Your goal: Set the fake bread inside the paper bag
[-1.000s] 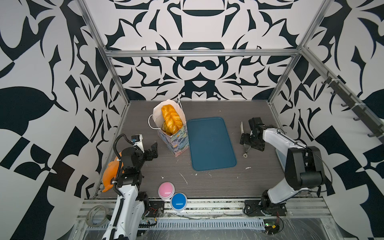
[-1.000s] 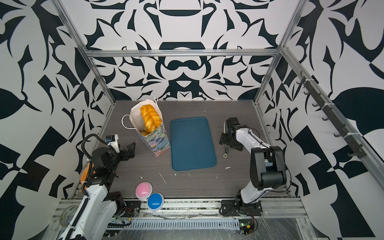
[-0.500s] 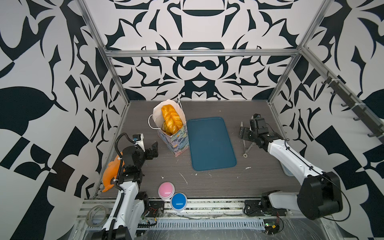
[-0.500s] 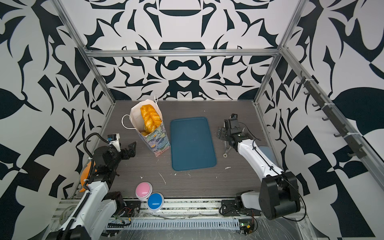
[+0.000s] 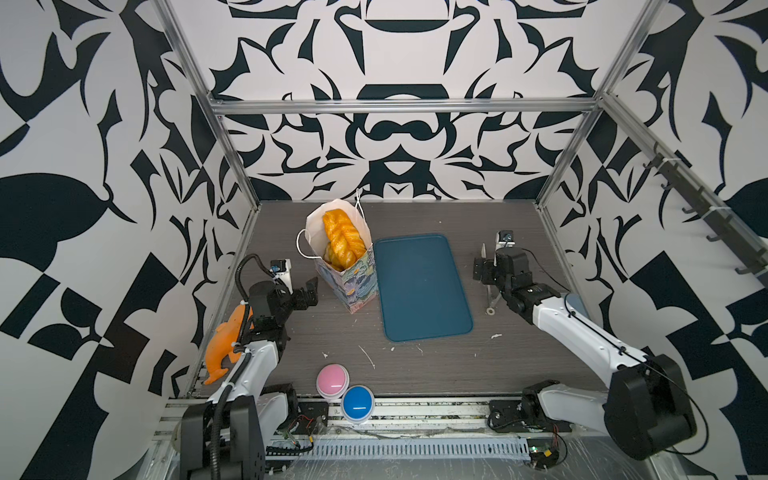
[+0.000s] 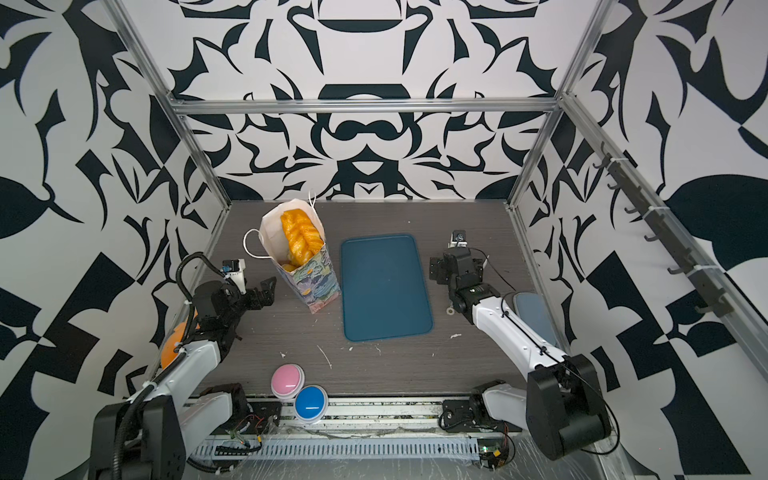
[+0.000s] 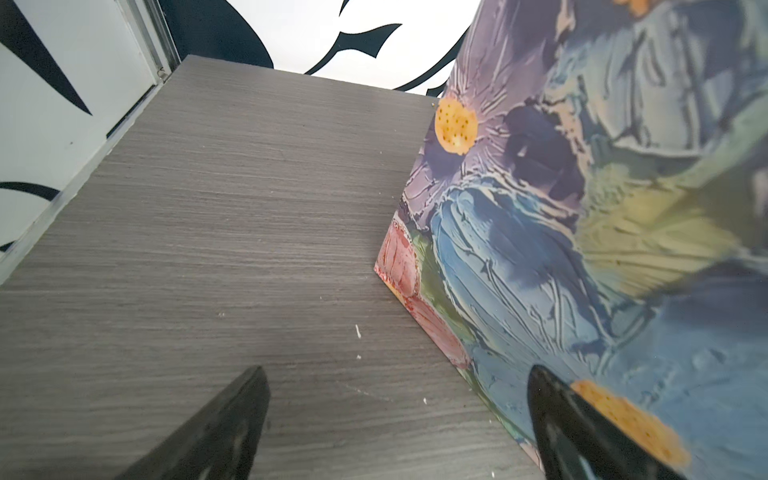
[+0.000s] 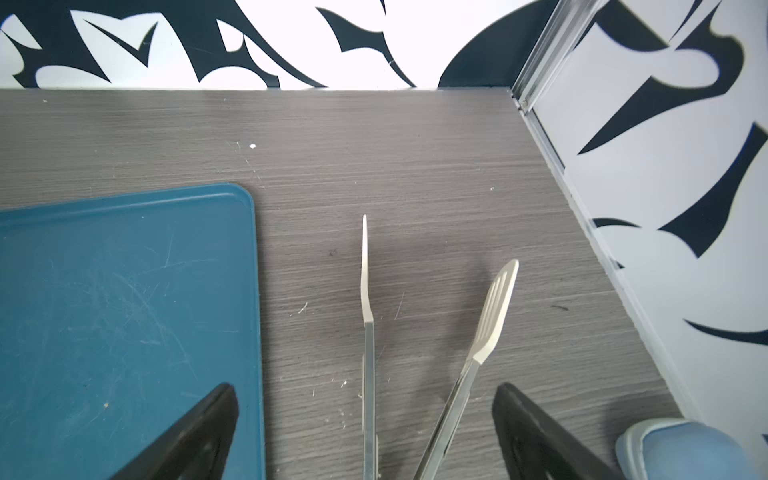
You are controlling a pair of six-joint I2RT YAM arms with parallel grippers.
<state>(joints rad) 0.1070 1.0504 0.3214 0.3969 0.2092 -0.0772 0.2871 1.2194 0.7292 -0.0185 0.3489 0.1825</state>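
- Evidently the loading step is at or near its end. The fake bread (image 5: 341, 239) sits inside the paper bag (image 5: 354, 282), with the long braided loaf standing in the mouth and more golden pieces below it.
- No pastry shows on the surface (image 5: 415, 365) or on the blue tray (image 5: 422, 291) just beside the bag. How many pieces lie deeper in the bag cannot be counted.
- The bag stands toward the back of the surface, on the left arm's side of the tray, leaning a little with its mouth open upward.
- The left end effector (image 5: 310, 291) is low, just beside the bag's printed side, with its fingers spread wide and holding nothing. Whether one finger touches the paper I cannot tell.
- The right end effector (image 8: 365, 388) hovers over the metal tongs (image 8: 494, 307), which lie on the surface beside the tray. Its fingers stand wide apart on either side of the tongs and clear of them, so nothing is gripped.
- The next move, as I judge it, is to draw both arms back. The left one should go sideways, away from the bag without nudging it, since a tall, light bag would tip easily.
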